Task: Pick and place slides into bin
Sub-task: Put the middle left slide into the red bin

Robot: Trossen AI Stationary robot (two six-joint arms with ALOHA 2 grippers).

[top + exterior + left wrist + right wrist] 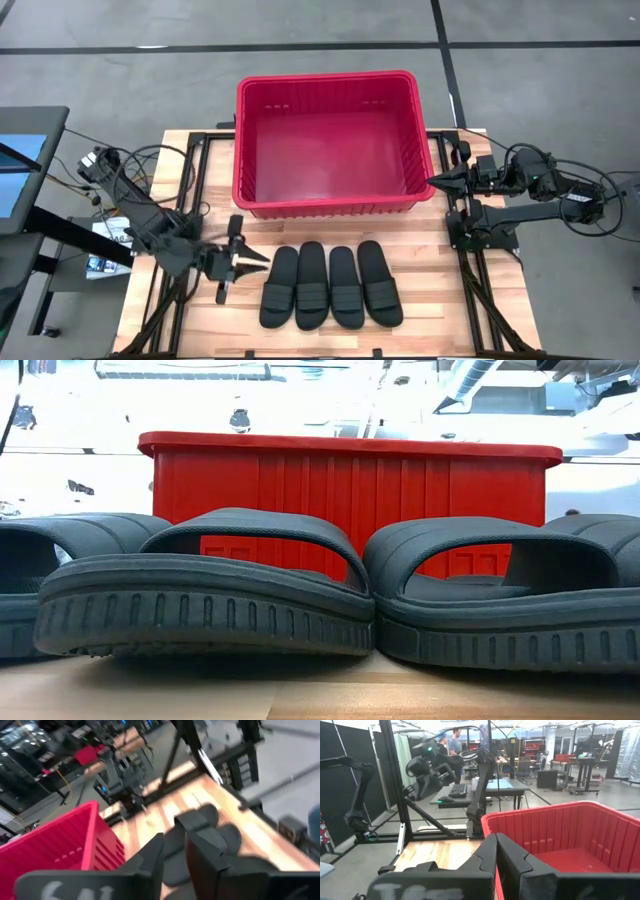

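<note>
Slides (330, 286) lie in row of four on table (420, 320) before empty bin (325, 205). Left gripper (255, 262) just beside leftmost slide, fingers slightly parted, holding nothing. Right gripper (436, 181) pressed together at bin's right rim.

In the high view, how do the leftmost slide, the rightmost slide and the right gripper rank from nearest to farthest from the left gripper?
1. Leftmost slide, just right of the left gripper.
2. Rightmost slide, at the row's far end.
3. Right gripper, beside the bin's right wall.
</note>
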